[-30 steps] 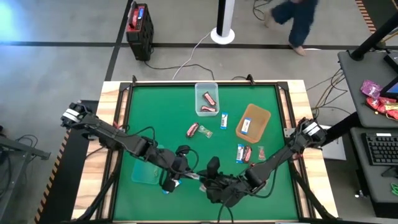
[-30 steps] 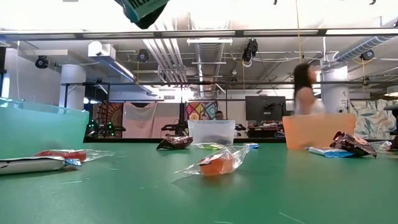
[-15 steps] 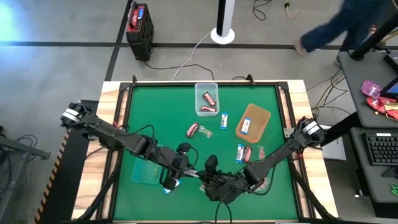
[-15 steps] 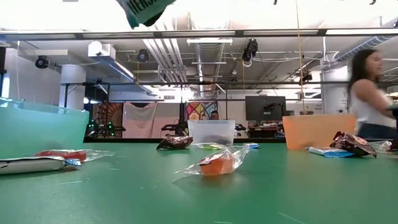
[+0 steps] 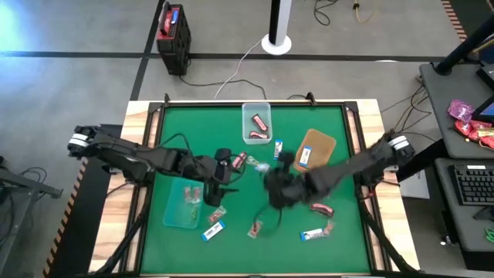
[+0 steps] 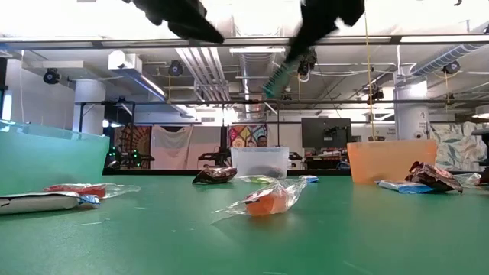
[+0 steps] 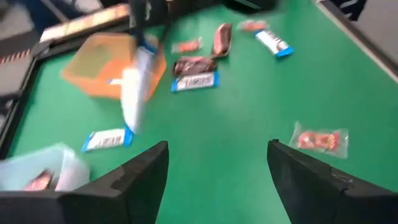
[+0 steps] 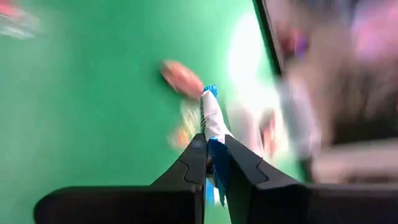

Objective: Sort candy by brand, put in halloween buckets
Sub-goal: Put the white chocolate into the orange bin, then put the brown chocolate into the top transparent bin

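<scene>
Maybe halfway: right claw point(image 8: 211, 163) pinching a blue-and-white candy point(image 8: 210, 118) near the brown tray point(image 5: 314, 150), left claw point(image 7: 217, 163) wide and empty, several pieces loose on the worktop point(image 5: 239, 205).

Green surface point(image 5: 231, 139). Blue-and-white wrapper point(image 8: 212, 121) between black tool point(image 8: 213, 155) fingers. Orange-brown tray point(image 5: 324, 144); teal-tinted tub point(image 5: 171, 212); clear tub point(image 5: 257, 106) with dark red candy point(image 5: 259, 122).

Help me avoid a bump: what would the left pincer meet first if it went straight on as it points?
Likely bare green table ahead of the open left pincer, then the blue-and-white candy beside a dark red candy; depth unclear.
</scene>
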